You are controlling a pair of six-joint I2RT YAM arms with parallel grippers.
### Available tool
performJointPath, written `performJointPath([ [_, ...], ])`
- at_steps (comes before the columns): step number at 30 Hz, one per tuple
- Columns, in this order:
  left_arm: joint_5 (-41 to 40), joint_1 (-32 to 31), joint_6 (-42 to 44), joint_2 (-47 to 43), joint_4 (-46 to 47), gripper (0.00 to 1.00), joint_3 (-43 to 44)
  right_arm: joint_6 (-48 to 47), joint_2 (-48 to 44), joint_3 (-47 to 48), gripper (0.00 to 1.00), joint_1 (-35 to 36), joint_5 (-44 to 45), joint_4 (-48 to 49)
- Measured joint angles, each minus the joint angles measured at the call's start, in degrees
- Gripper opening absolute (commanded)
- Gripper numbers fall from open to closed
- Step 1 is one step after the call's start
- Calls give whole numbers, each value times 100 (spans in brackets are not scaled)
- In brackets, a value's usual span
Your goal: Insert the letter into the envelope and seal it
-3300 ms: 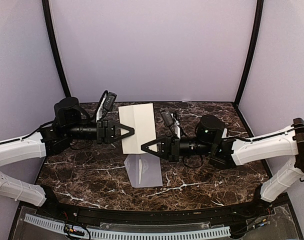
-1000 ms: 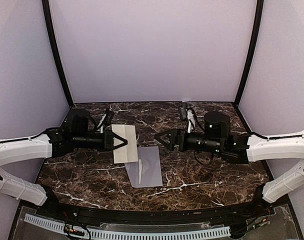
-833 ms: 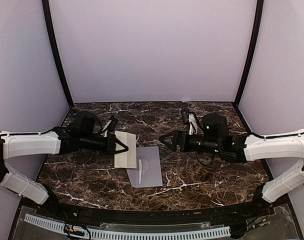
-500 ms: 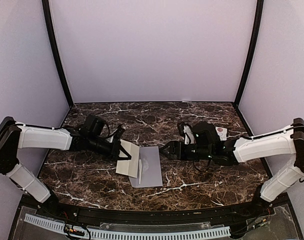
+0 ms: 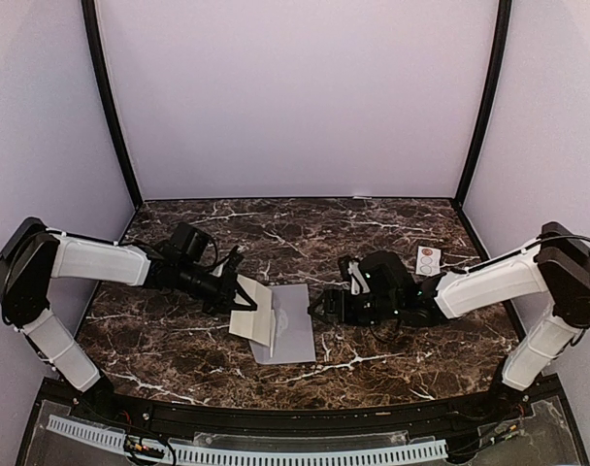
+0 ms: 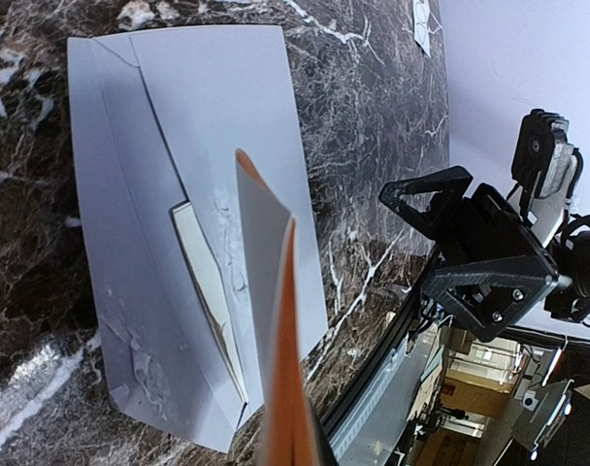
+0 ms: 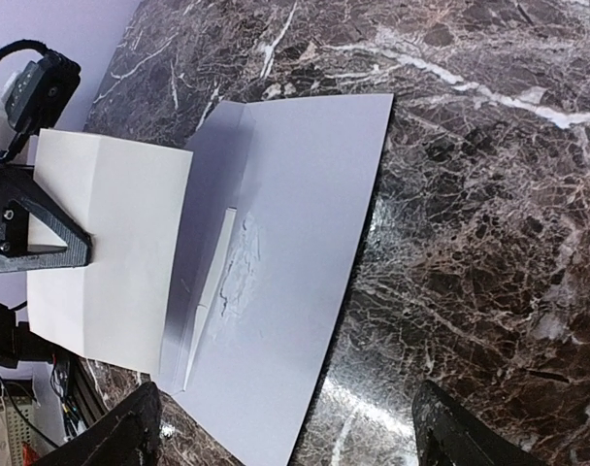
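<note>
Grey-lavender envelope (image 5: 295, 335) flat on the dark marble table (image 5: 392, 233), near the middle, between the two grippers. Mouth on its left side, towards the left arm, gaping slightly, with a thin cream edge showing inside. Owner of that edge unclear. Small wrinkled patch on the paper just beside the mouth.

Cream letter (image 5: 253, 311) pinched near its left edge by the left gripper (image 5: 239, 289), fingers pressed together on the sheet. One fold crease across the sheet, visible from the right wrist. Sheet held at a slant, its right edge over the left part of the envelope and close to the mouth. Not inside the envelope. Contact between the lower edge of the sheet and the envelope: impossible to tell from any view. From the left wrist, sheet seen nearly edge-on, glowing orange along the near edge.

Right gripper (image 5: 319, 307) low over the table, just beside the right edge of the envelope, holding nothing. Fingers (image 7: 130, 437) spread wide apart, with only the envelope framed between them in the right wrist view. Apart from the paper, as far as the views show.

Small white sticker sheet (image 5: 428, 260) with circles lying on the table to the right, beyond the right arm, well apart from the envelope.
</note>
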Motion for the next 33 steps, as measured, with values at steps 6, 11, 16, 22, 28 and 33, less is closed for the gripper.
performJointPath([
  [6,-7,81,-321,0,42,0,-168,44,284,109,84,0,-164,26],
  [11,-44,146,-455,0,157,0,-286,63,448,210,84,11,-219,28],
  [16,-57,173,-501,35,267,0,-328,61,599,367,83,76,-216,-11],
  [22,-103,192,-466,205,308,0,-337,61,870,599,82,153,-240,-26],
  [28,-146,238,-372,382,313,0,-337,63,1029,686,82,203,-284,-101],
  [33,-205,249,-321,407,310,0,-337,66,1038,702,81,216,-304,-109],
])
